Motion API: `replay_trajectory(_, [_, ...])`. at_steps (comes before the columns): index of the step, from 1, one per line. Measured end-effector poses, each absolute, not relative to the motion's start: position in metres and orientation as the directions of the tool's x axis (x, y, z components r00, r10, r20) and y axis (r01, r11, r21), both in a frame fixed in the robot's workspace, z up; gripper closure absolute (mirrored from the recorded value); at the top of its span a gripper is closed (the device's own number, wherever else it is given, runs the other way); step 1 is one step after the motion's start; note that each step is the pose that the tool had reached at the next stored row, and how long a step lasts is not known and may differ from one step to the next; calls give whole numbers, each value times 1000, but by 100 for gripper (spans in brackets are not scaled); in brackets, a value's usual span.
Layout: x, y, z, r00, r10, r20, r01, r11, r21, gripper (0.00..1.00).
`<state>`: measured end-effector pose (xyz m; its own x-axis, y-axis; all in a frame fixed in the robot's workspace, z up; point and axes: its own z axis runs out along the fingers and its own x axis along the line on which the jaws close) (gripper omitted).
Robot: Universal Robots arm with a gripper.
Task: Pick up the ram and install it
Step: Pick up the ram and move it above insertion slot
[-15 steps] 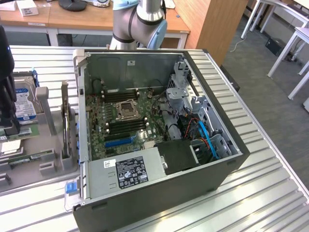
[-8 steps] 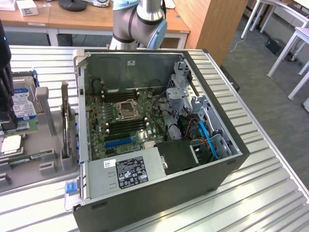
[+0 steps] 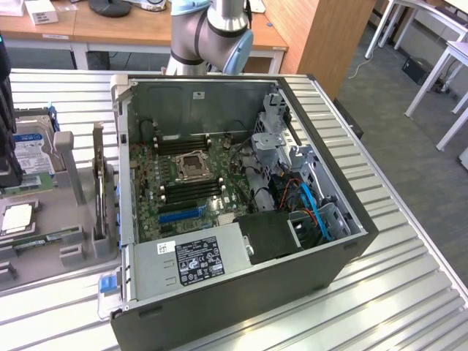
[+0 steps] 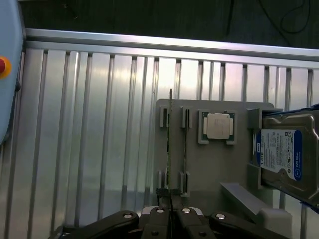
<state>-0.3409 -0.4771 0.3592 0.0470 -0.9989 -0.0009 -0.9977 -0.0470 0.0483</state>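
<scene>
1. Exterior view: the ram [image 3: 45, 237] is seen in the gripper above the grey holder [image 3: 71, 161] at the view's left, beside the open case [image 3: 256, 292] and near the drive [image 3: 29, 153].
2. Wrist view: the gripper [image 4: 170, 195] is clenched on the ram [image 4: 170, 134], which is held on edge above the holder [image 4: 214, 164] beside the CPU [image 4: 218, 125]. The drive [image 4: 286, 154] label appears to read "WD Blue".

Grey UR arm [image 3: 208, 33], lt-blue joint cap [image 3: 238, 53], black gripper [image 4: 171, 200] (silver screws)

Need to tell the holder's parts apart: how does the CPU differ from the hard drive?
The CPU is small and square; the hard drive is much larger and rectangular. The CPU shows a plain silver lid, the hard drive a blue-and-white label. The CPU lies flat; the hard drive looks tilted. Both sit in the grey holder.
</scene>
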Motion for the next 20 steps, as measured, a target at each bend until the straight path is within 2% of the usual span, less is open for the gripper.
replay_trajectory(12, [-341, -477, 382, 47, -999, -1, -998, -47, 48, 88])
replay_trajectory(20, [-340, -477, 383, 47, -999, -1, -998, -47, 49, 88])
